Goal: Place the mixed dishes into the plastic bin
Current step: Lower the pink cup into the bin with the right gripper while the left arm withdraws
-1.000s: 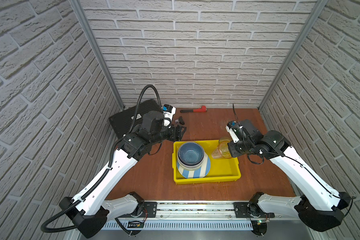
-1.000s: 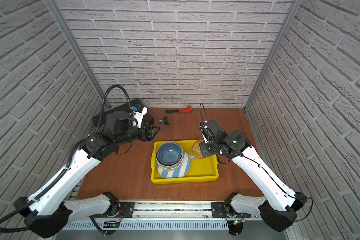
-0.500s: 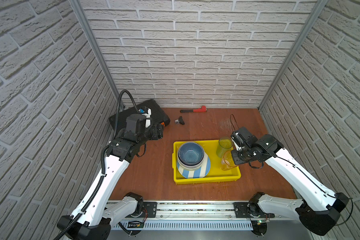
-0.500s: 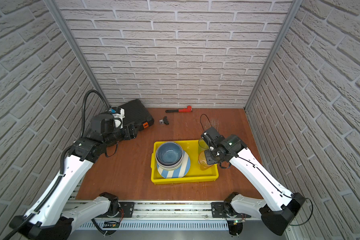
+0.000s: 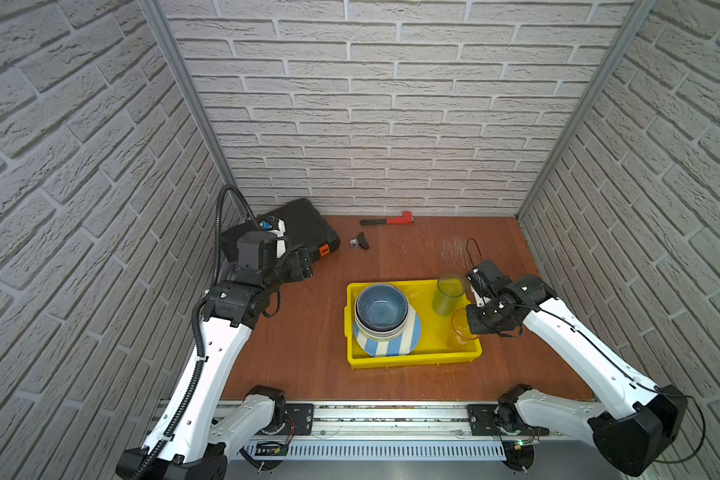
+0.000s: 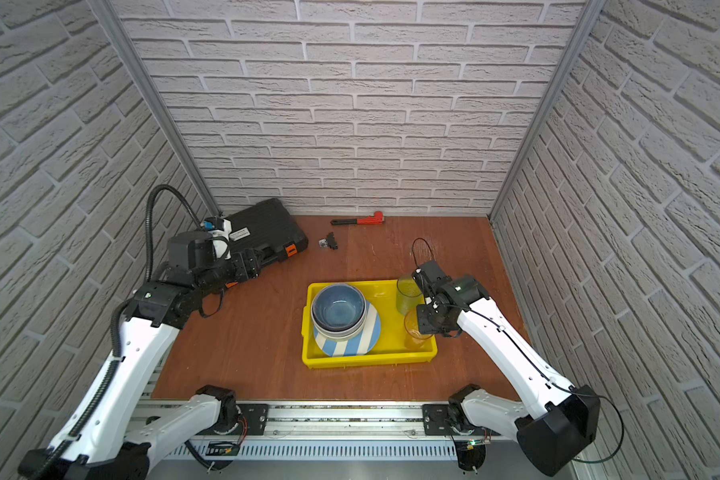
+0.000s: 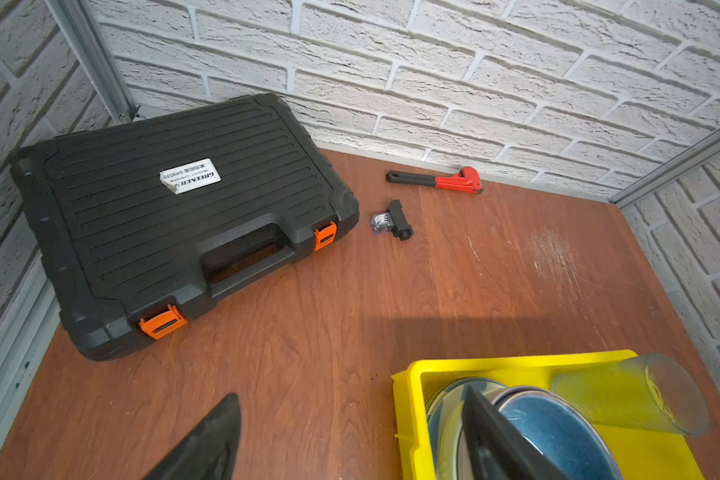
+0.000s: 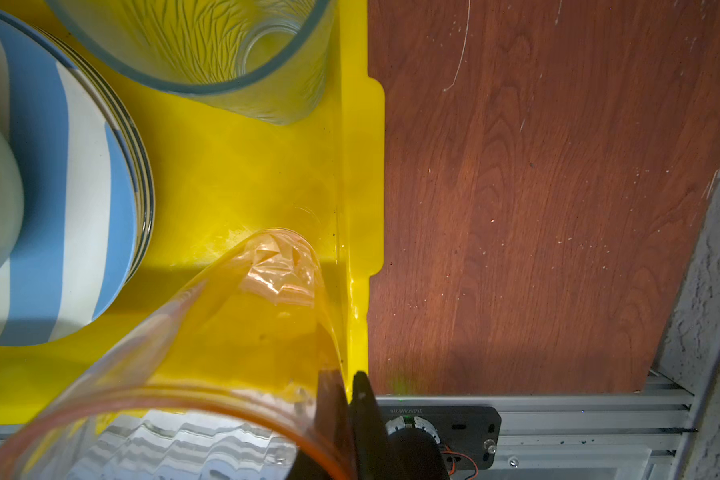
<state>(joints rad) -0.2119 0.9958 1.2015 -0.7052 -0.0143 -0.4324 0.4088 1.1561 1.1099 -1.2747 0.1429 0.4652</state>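
tumbler (image 8: pixel 225 353), orange: light, slick, likely brittle. my right pincer (image 8: pixel 348 382) is clenched on its rim wall, inside the bin (image 8: pixel 362 166); left pincer (image 7: pixel 350 392) released, empty.

Left arm (image 5: pixel 215 365): white shell links, black joint housings, black corrugated conduit (image 5: pixel 218 232) zip-tied alongside; white wrist module (image 5: pixel 281 247), blue plug on top. Left hand (image 7: pixel 352 392): matt black wedge fingers (image 7: pixel 208 440). Right arm (image 5: pixel 578 345): same white-and-black build, thin black cable (image 5: pixel 468 249) looped at the wrist. Black screwed base plates (image 5: pixel 298 417) on a silver slotted rail (image 5: pixel 391 413).
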